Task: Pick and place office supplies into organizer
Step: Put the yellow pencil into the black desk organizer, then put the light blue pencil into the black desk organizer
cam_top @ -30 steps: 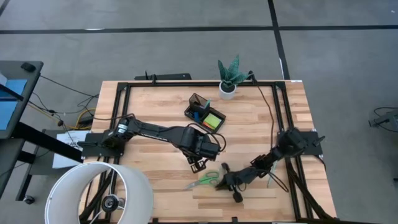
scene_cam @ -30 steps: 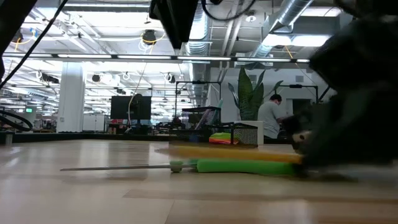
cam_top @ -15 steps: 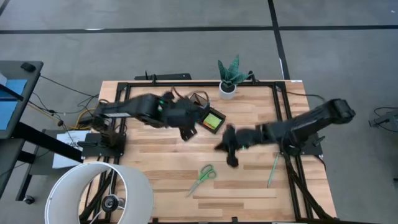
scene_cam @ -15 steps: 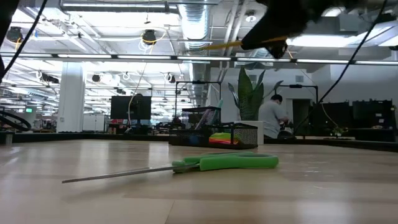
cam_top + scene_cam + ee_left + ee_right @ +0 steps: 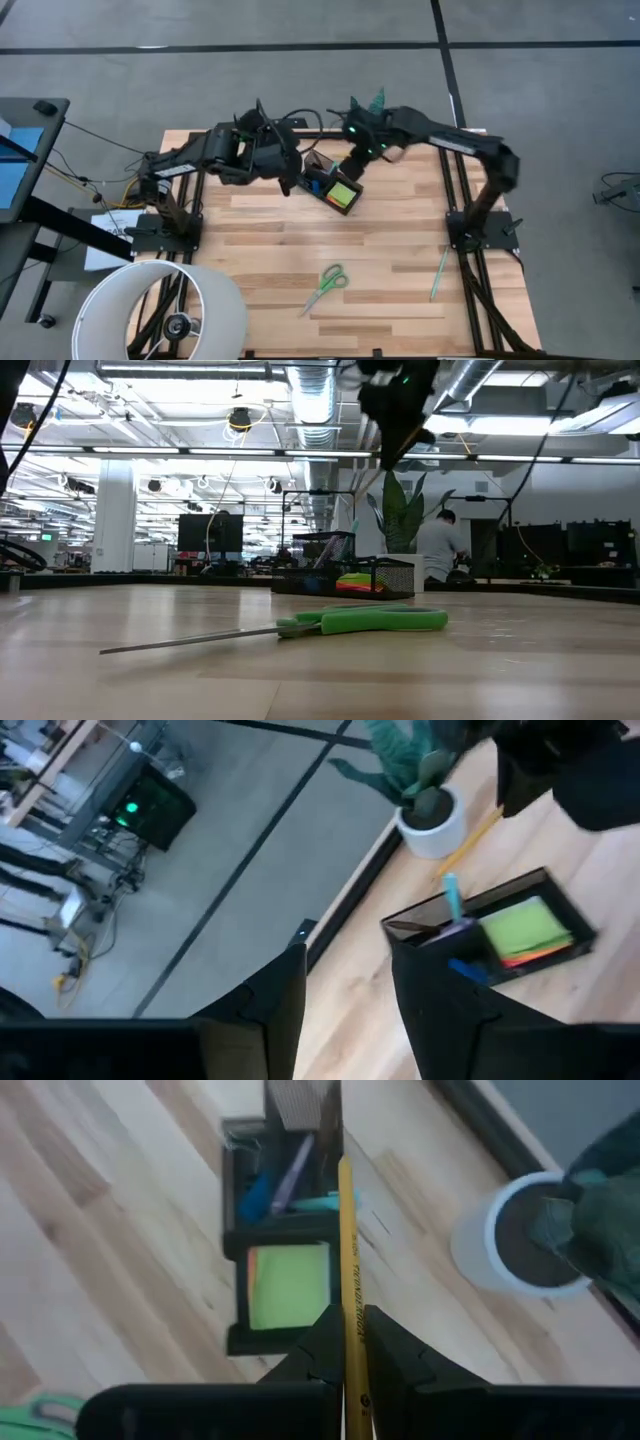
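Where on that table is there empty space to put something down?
Bare wood lies left of the scissors and between them and the organizer. The back edge is crowded: both arms, the organizer and the plant pot.

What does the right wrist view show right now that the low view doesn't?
Right wrist only: the organizer's compartments seen from above.
Low only: a person in the room behind.
Both: the yellow pencil clamped in the right gripper, the green-handled scissors, the organizer, its lime-green sticky-note pad and the potted plant.
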Robot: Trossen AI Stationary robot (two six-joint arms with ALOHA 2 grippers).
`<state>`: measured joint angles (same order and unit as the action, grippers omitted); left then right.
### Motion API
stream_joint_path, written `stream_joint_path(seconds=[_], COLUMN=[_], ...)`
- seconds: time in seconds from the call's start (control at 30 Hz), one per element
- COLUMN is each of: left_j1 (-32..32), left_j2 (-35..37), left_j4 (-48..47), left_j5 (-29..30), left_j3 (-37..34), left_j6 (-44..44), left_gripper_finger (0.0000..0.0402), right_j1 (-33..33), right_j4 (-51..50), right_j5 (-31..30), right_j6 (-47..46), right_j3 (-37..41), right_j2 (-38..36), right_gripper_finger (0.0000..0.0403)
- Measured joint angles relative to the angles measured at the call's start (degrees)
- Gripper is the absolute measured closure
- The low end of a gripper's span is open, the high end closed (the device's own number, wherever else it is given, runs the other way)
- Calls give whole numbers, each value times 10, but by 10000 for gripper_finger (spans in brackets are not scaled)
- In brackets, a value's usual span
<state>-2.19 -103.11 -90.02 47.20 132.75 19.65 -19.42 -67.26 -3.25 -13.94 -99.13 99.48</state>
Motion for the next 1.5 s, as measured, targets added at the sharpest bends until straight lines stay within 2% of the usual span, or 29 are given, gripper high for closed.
stream_joint_path(seconds=[0.17,0.37,0.7,1.17,1.27,1.5], left_j1=[30,56,77,83,83,83], left_j2=[-1,-1,-1,-1,-1,-1], left_j4=[0,0,0,0,0,0], left_j5=[1,0,-3,-7,-7,-7], left_j3=[0,0,0,-1,-1,-1], left_j6=[-7,-49,-77,-85,-85,-85], left_gripper_finger=[258,258,258,258,258,258], right_j1=[-31,-28,-16,-13,-13,5], right_j4=[-28,-44,-29,3,-2,-104], right_j5=[37,63,63,60,63,63], right_j6=[23,37,41,84,83,80], right_j3=[-79,-137,-148,-148,-148,-185], right_j2=[88,143,199,218,202,118], right_gripper_finger=[389,389,383,301,296,310])
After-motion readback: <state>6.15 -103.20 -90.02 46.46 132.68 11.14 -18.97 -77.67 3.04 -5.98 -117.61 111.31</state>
